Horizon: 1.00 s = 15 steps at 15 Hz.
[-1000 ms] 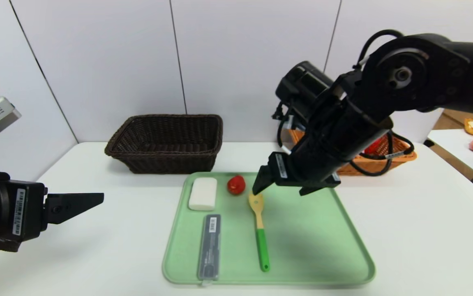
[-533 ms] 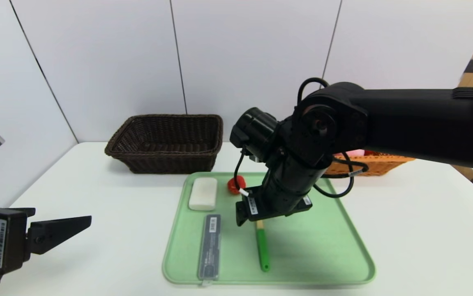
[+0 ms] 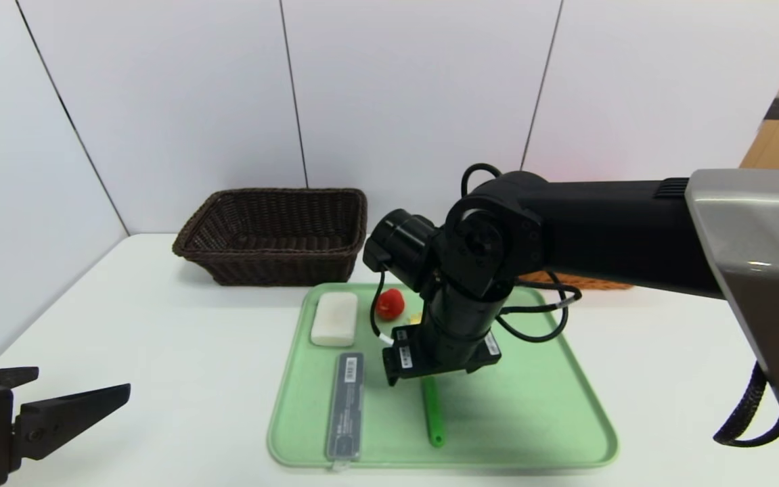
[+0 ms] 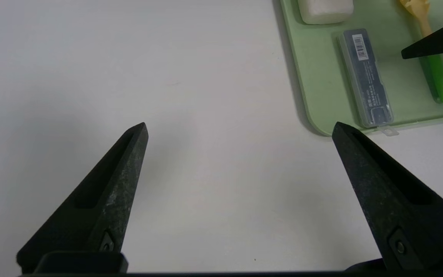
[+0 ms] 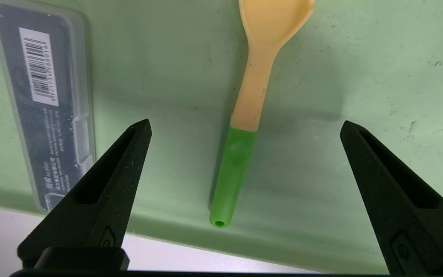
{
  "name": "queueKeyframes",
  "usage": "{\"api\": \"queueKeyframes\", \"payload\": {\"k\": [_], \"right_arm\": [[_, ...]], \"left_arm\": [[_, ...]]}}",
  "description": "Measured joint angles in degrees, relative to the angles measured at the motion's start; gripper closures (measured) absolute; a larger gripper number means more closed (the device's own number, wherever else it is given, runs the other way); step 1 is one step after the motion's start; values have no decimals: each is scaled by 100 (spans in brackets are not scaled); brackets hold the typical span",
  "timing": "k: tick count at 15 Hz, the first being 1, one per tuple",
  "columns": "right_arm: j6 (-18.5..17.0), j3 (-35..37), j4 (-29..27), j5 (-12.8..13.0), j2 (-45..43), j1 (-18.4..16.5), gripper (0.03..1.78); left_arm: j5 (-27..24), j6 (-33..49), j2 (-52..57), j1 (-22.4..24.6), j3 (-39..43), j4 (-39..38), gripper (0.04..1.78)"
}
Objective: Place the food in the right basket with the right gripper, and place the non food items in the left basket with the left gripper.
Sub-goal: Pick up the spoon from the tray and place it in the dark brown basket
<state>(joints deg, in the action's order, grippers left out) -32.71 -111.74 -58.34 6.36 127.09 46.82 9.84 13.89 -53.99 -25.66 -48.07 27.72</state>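
On the white worktop (image 3: 159, 338), my right gripper (image 5: 244, 127) hung wide open over the fork (image 5: 240, 154); I should have aimed at the strawberry (image 3: 389, 304). Left gripper (image 4: 240, 129) idled open.

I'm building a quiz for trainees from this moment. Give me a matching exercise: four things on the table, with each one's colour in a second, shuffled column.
Things:
1. left basket
2. tray
3. rounded block
4. small fruit

Colours:
a. white
b. red
c. dark brown
d. pale green

Pairs: 1-c, 2-d, 3-a, 4-b
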Motion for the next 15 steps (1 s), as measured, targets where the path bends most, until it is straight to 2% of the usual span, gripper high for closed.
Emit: {"api": "queueKeyframes", "payload": {"k": [1, 4, 12, 15], "right_arm": [[0, 0, -2, 27, 32, -2, 12], [-1, -4, 13, 380, 122, 11, 11], [-30, 2, -11, 386, 183, 6, 11], [-80, 2, -2, 306, 194, -2, 60]], "left_arm": [[2, -6, 20, 0, 15, 0, 13], [2, -17, 55, 0, 57, -2, 13], [-9, -38, 39, -7, 68, -2, 13], [-6, -39, 38, -9, 72, -2, 13]]}}
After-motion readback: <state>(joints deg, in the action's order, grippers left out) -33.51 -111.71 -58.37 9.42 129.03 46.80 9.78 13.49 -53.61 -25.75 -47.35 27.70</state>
